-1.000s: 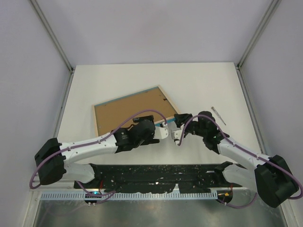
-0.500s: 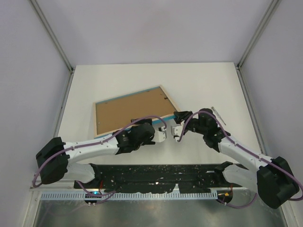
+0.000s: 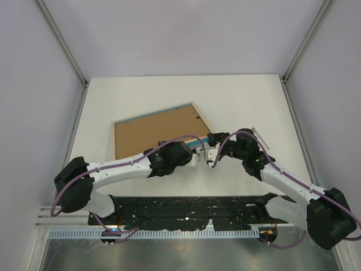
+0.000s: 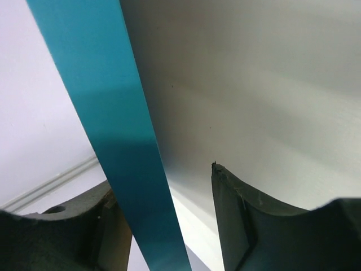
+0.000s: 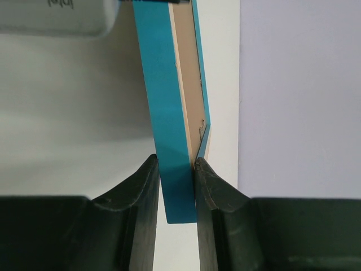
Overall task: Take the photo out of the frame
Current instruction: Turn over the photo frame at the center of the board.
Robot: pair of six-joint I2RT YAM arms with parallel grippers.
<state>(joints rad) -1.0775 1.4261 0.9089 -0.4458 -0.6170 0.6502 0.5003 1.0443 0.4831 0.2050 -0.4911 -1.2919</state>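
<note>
The frame [image 3: 194,142] lies back-up on the white table, its brown backing board [image 3: 155,131] facing the camera. The photo is hidden under the board. My right gripper [image 3: 212,149] is shut on the frame's near right corner; in the right wrist view both fingers [image 5: 141,195] press the light-blue edge [image 5: 163,84], which stands tilted off the table. My left gripper [image 3: 197,158] is open at the same near edge. In the left wrist view the blue edge [image 4: 121,135] runs between the parted fingers [image 4: 254,226], close to the left one.
A small thin metal tool [image 3: 260,137] lies on the table right of the frame. The white body of the left gripper [image 5: 56,17] shows at the top left of the right wrist view. Grey walls enclose the table.
The left arm has shifted and turned a little, its open gripper starting to close at the frame's near edge beside the right gripper. The frame has shifted slightly away and its near corner sits higher.
</note>
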